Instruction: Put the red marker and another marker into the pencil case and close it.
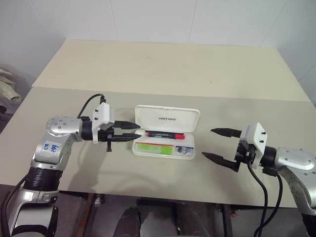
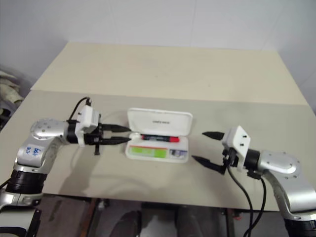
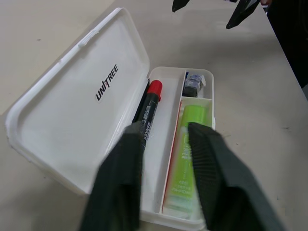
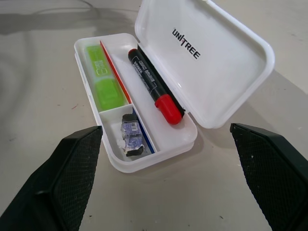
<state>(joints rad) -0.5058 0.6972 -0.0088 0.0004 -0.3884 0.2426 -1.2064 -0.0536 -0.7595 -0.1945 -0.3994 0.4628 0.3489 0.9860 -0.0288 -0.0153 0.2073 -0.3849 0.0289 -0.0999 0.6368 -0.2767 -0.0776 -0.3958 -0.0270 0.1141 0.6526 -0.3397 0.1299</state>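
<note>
The white pencil case lies open on the table, its lid tilted up at the back. The red marker lies in the rear compartment, and the light green highlighter lies in the front one. My left gripper reaches level to the case's left end. Its fingers are drawn close, with a narrow empty gap between them. In the left wrist view the fingertips hover over the marker and the highlighter. My right gripper is wide open a short way from the case's right end, holding nothing.
A small grey stubby object sits in the case's small end compartment. The beige table stretches far behind the case, with a seam across it. Its front edge runs some way below the case, and both arms reach in across it.
</note>
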